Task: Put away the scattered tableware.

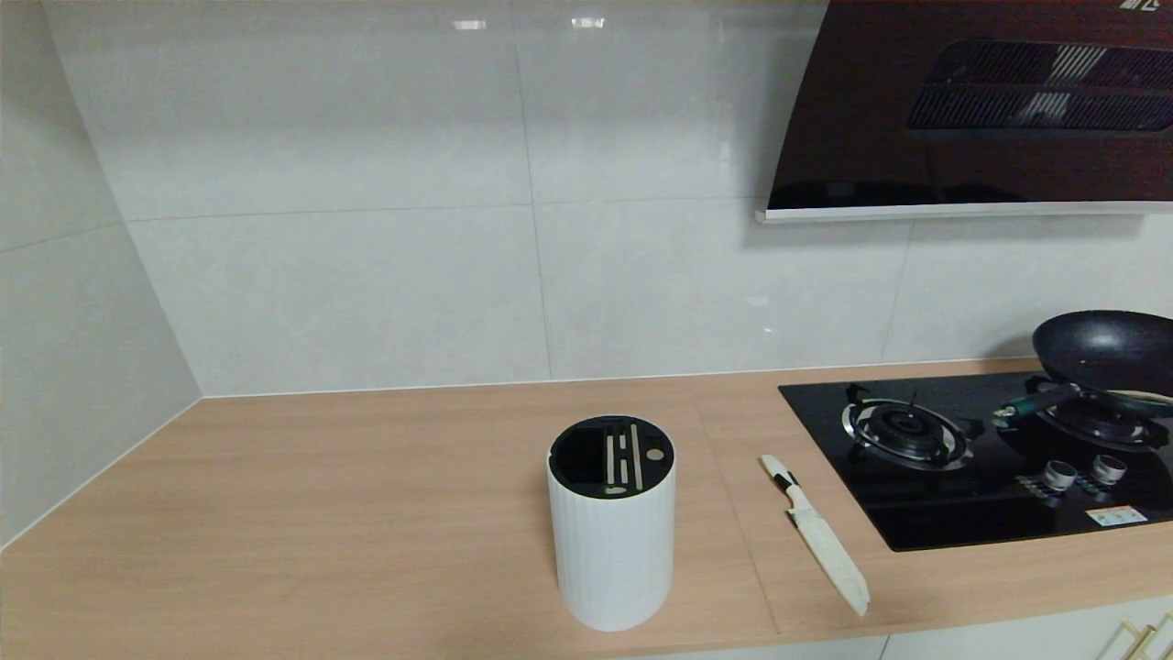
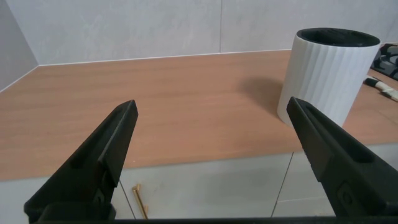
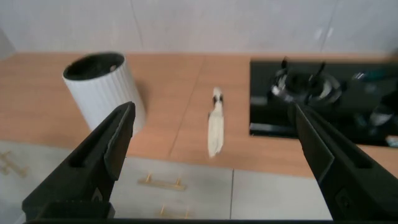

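A white ribbed cylindrical holder (image 1: pixel 612 536) with a black slotted top stands near the front edge of the wooden counter (image 1: pixel 367 495). To its right lies a white knife (image 1: pixel 816 533), blade toward the front edge, between the holder and the stove. My left gripper (image 2: pixel 211 124) is open, in front of the counter edge and left of the holder (image 2: pixel 326 74). My right gripper (image 3: pixel 211 130) is open too, held off the counter's front, with the holder (image 3: pixel 106 87) and the knife (image 3: pixel 216 127) lying beyond its fingers.
A black gas stove (image 1: pixel 971 449) is set into the counter at the right, with a dark frying pan (image 1: pixel 1104 353) on its far burner. A range hood (image 1: pixel 971 110) hangs above. Tiled walls close the back and left. Cabinet fronts with gold handles (image 3: pixel 161 182) sit below the counter.
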Tool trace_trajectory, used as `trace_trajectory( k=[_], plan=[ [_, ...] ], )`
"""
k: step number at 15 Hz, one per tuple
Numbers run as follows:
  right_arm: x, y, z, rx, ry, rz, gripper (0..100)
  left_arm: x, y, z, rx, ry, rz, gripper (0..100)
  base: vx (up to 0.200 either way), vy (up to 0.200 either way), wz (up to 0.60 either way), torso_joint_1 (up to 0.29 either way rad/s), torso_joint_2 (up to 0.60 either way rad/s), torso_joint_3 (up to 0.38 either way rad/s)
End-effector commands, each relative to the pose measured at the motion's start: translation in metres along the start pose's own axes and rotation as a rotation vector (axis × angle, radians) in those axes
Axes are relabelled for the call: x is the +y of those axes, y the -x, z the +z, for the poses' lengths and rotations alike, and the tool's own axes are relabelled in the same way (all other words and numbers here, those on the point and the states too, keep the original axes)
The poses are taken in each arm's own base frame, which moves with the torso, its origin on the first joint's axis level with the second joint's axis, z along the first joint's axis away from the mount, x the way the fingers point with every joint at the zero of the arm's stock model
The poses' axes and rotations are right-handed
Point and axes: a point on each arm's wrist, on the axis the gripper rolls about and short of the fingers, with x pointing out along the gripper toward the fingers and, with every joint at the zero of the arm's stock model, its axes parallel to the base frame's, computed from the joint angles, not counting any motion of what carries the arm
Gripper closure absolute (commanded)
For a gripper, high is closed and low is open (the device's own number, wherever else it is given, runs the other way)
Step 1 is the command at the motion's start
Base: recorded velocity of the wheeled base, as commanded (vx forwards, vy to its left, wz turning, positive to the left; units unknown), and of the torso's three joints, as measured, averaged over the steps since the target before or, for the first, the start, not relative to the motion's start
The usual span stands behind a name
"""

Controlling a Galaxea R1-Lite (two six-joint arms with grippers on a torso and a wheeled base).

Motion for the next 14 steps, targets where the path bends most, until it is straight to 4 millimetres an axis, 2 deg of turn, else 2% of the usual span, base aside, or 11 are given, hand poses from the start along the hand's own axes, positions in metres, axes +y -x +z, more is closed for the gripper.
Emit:
trace_trajectory(
  k=[1,5,11,14],
  plan=[
    [-0.008,-0.058,0.020,0.160,-0.032,0.026,0,0.000,0.000,0.000,0.001,0.000,0.001,0,0.000,0.000,0.00,0.000,0.00,0.000],
    [-0.012,-0.117,0.015,0.226,-0.051,0.056,0,0.000,0.000,0.000,0.001,0.000,0.001,0,0.000,0.000,0.00,0.000,0.00,0.000],
    [-0.011,-0.187,-0.010,0.337,-0.039,0.056,0,0.000,0.000,0.000,0.001,0.000,0.001,0,0.000,0.000,0.00,0.000,0.00,0.000],
    [-0.010,-0.237,-0.038,0.392,-0.026,0.050,0,0.000,0.000,0.000,0.001,0.000,-0.001,0,0.000,0.000,0.00,0.000,0.00,0.000]
  ],
)
